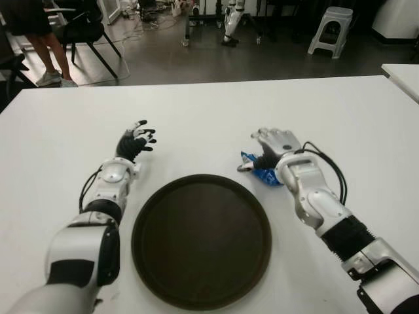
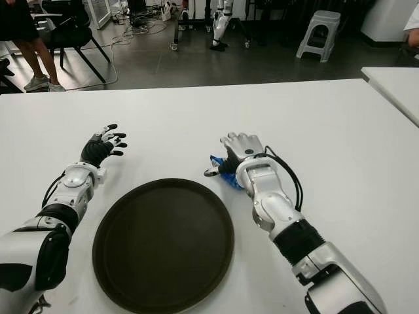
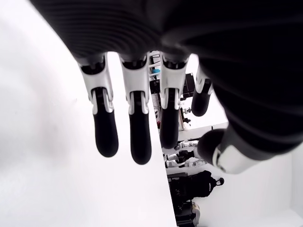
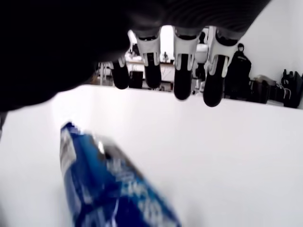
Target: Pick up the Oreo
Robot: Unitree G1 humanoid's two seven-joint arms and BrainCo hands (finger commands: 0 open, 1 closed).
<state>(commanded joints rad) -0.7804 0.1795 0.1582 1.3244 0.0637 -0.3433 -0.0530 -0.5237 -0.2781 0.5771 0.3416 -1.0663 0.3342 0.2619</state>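
Note:
A blue Oreo packet (image 1: 260,171) lies on the white table (image 1: 216,111), just right of the dark round tray (image 1: 201,239). My right hand (image 1: 272,145) hovers over the packet with its fingers (image 4: 182,71) stretched out flat, holding nothing. In the right wrist view the Oreo packet (image 4: 109,184) shows under the palm, apart from the fingertips. Left of the tray, my left hand (image 1: 135,140) shows with its fingers (image 3: 137,123) spread and nothing in them.
The tray sits in front of me between both arms and has nothing in it. Beyond the far table edge are a chair and a person's legs (image 1: 49,55) at the left, and a grey stool (image 1: 330,29) at the right.

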